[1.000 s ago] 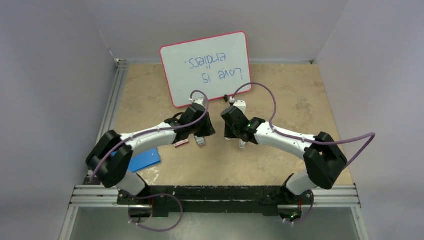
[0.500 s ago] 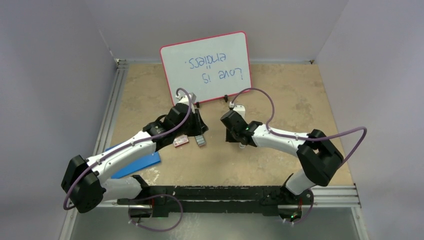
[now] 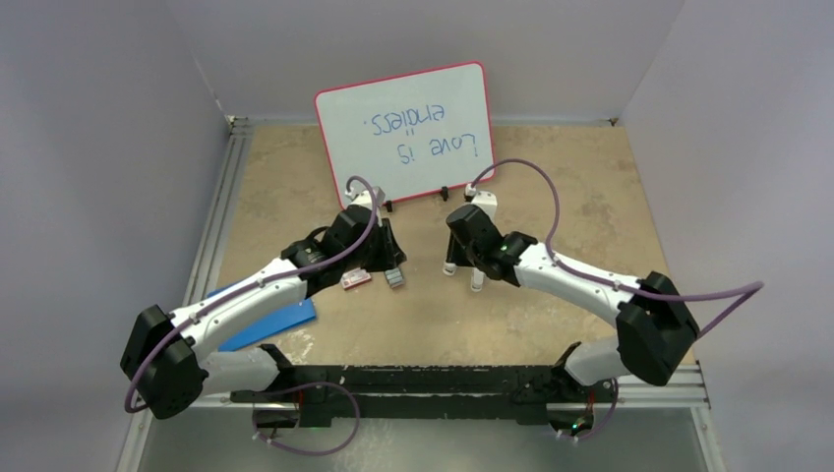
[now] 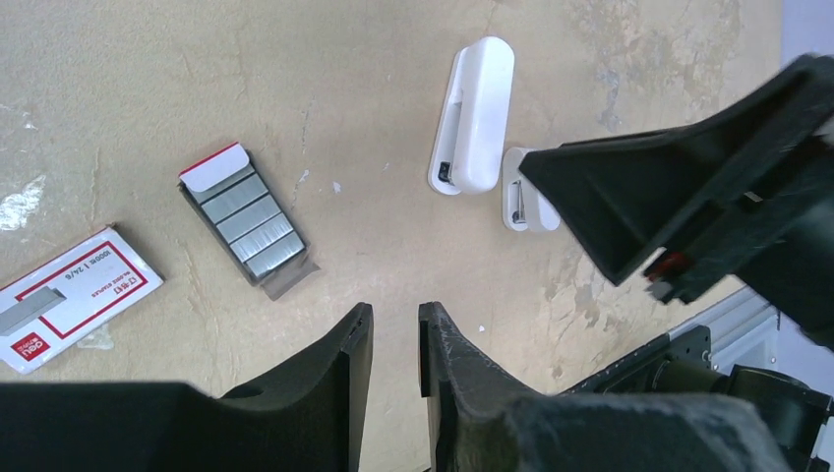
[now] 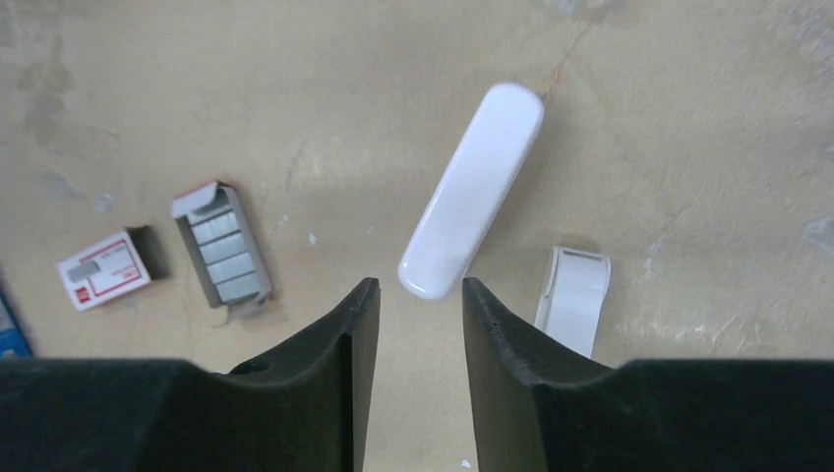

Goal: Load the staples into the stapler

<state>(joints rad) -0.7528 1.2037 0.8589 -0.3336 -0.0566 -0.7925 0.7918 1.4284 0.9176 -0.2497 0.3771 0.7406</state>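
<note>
My left pincer (image 4: pixel 395 313) hangs over the desk (image 4: pixel 295 59), its jaws only a slit apart with nothing between them. The staples (image 4: pixel 244 218) lie in their grey tray (image 4: pixel 287 277) just ahead and to the left, and the red box (image 4: pixel 69 300) is further left. My right pincer (image 5: pixel 419 285) stands wider and is also empty. The stapler (image 5: pixel 474 187) lies just ahead of its tips, slanting away to the right. A stubby white piece (image 5: pixel 573 295) sits near the right finger.
</note>
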